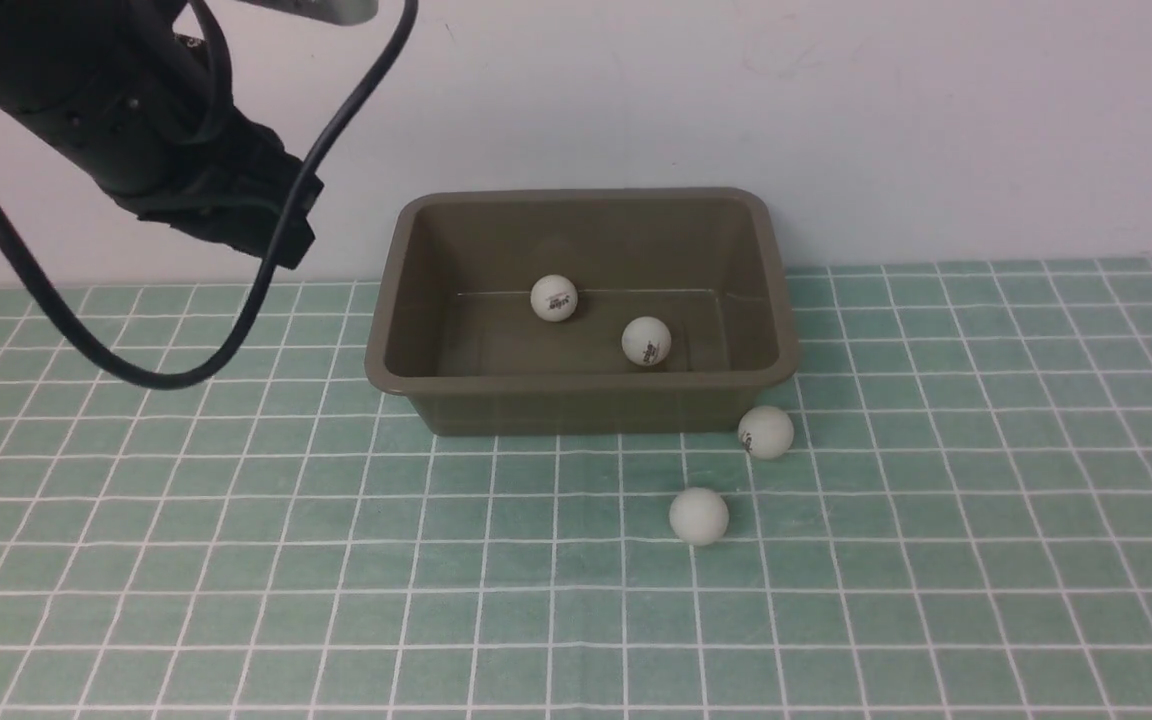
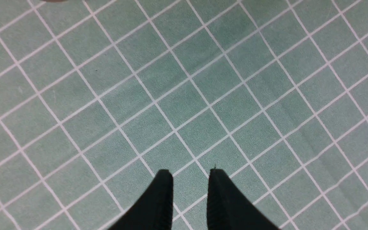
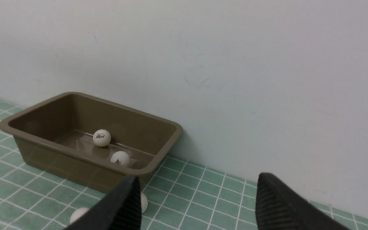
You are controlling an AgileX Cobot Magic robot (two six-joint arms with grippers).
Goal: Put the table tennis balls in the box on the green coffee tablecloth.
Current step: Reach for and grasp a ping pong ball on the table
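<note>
Four matte white balls show. Two lie in the box (image 1: pixel 576 408), an olive-brown tub w/ rounded corners & flared rim: one ball (image 1: pixel 554 298) mid-floor, logo up, another ball (image 1: pixel 646 341) nearer the front wall. On the cloth (image 1: pixel 236 560), a third ball (image 1: pixel 765 432) sits just beside the box's front-right corner and a fourth ball (image 1: pixel 699 516) near it, further fwd. Box's back rim is near the wall (image 1: pixel 836 120). Open cloth lies in front & on both sides. L gripper (image 2: pixel 190 174) is clenched on nothing, above plain cloth. R gripper (image 3: pixel 198 179) is released, jaws wide, nothing between.
</note>
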